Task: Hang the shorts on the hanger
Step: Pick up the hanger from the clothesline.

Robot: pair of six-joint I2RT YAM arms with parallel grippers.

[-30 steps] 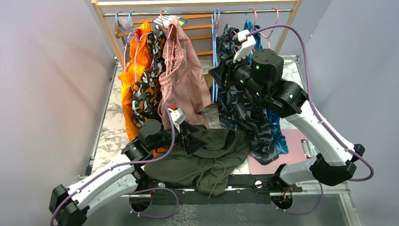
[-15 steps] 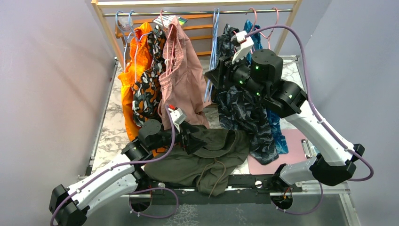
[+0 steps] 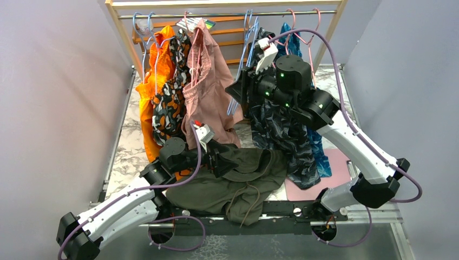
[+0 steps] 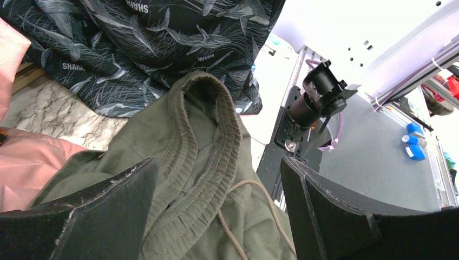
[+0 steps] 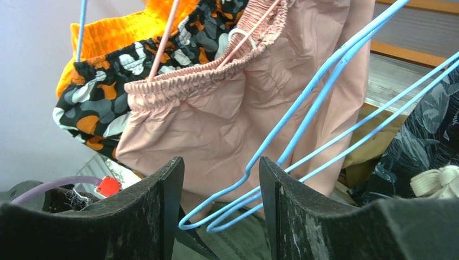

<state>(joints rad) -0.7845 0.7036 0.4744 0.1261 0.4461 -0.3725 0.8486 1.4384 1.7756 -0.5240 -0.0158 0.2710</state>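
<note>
Straddling hanger (image 5: 325, 77), R pincer (image 5: 219, 163) part-open; L pincer (image 4: 217, 162) wide over shorts (image 4: 197, 116).

The right arm (image 3: 346, 135) has swung toward the left of the top view, and its elbow and purple cable (image 3: 325, 49) have shifted with it. The right gripper (image 3: 236, 90) has moved left with it. The light-blue wire hangers (image 5: 281, 132), which earlier hung straight down from the rail (image 3: 216, 14), now slant with their lower ends drawn left.
</note>
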